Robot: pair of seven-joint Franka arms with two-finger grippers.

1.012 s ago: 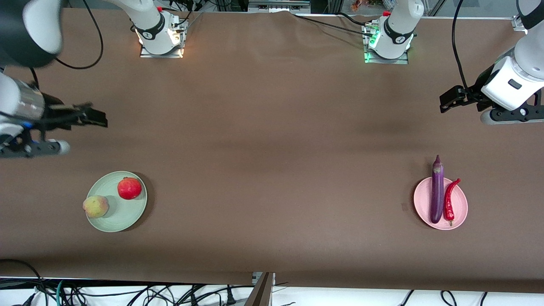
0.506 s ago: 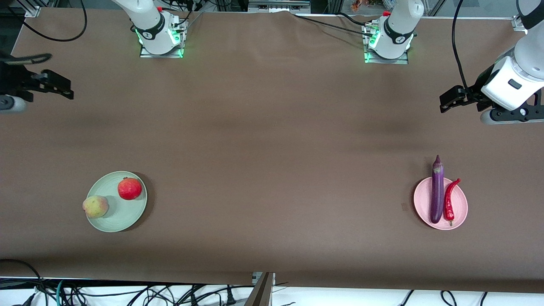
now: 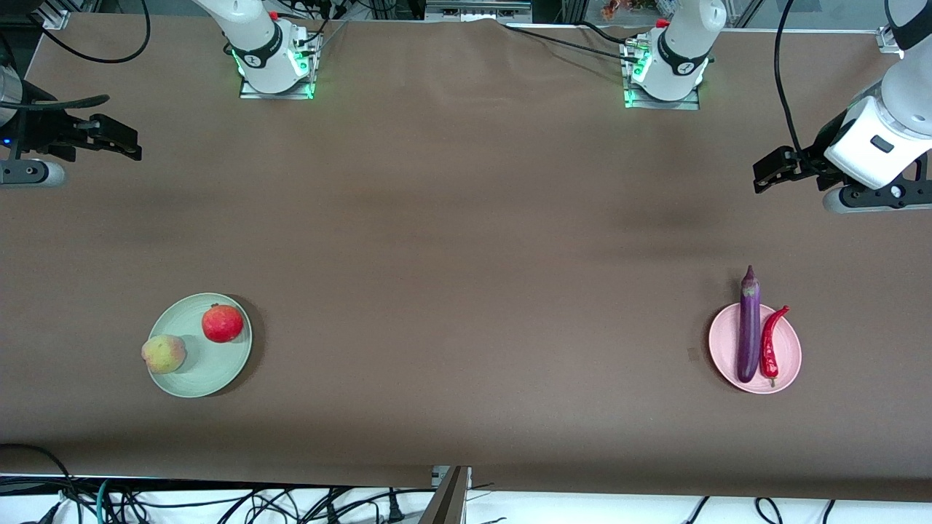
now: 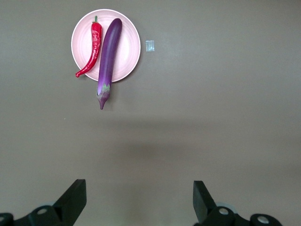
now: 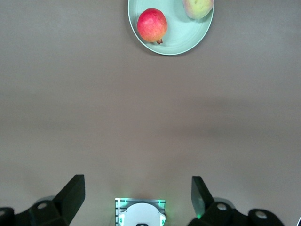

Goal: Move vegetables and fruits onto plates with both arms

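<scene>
Task apparently complete — pomegranate (image 3: 222,323) and peach (image 3: 164,354) on green plate (image 3: 211,378); eggplant (image 3: 748,335) and chili (image 3: 771,343) on pink plate (image 3: 790,364). Left pincer (image 3: 764,172) and right pincer (image 3: 120,138) released, empty — over bare worktop (image 3: 466,255).

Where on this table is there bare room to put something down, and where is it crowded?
The brown table lies bare between the green plate and the pink plate, and from both up to the arm bases. The green plate has spare room beside the pomegranate and peach; eggplant and chili crowd the pink one.
</scene>
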